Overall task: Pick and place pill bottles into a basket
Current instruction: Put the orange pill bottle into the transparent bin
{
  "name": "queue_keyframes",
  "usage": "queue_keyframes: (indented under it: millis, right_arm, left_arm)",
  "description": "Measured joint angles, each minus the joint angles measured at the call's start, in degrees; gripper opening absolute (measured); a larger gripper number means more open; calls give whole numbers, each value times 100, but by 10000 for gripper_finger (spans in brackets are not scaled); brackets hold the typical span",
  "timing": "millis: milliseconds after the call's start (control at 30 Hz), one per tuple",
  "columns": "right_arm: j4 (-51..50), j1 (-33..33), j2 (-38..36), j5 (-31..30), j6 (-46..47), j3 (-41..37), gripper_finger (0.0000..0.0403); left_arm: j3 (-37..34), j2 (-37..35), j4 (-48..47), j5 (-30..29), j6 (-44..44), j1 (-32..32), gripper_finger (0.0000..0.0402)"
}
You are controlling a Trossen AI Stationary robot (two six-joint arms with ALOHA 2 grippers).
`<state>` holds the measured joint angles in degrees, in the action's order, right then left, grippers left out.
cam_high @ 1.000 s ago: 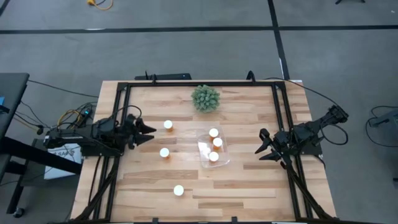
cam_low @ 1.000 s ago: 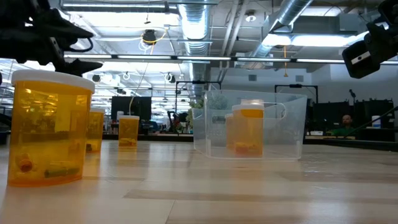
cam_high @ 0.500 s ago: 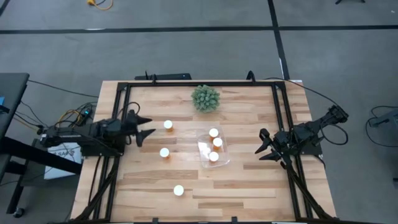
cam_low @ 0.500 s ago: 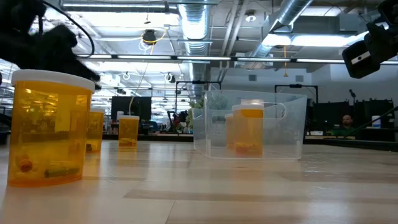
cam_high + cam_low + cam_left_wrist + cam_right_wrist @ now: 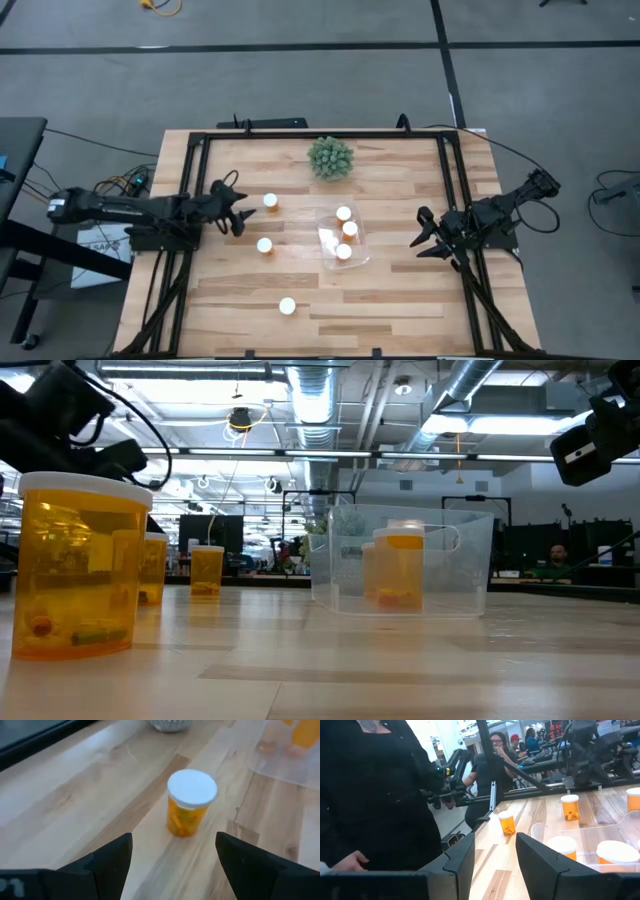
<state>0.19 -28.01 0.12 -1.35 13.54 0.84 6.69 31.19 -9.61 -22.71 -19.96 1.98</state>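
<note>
Presently: left hand (image 5: 240, 212), fingers spread, just beside pill bottle (image 5: 264, 245); centre it between fingers, descend, then pinch below cap.

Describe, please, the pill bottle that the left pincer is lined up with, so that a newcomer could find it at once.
Start at the green spiky ball at the table's far edge, then look toward the left arm. The nearest white-capped orange bottle stands there, outside the clear bin. Unlike the two other loose bottles, it stands just ahead of the open left pincer.

Glossy clear plastic basket (image 5: 343, 237), matt wood table (image 5: 400, 300)
</note>
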Motion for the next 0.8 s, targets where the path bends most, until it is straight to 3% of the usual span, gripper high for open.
queue_keyframes:
  millis: [400,800]
  right_arm:
    - [1,0,0,-2,0,0,136]
    - [2,0,0,-2,0,0,136]
  left_arm:
    - [6,2479,2125,-244,-69,30,277]
    - [10,4231,4257,177,-64,361,277]
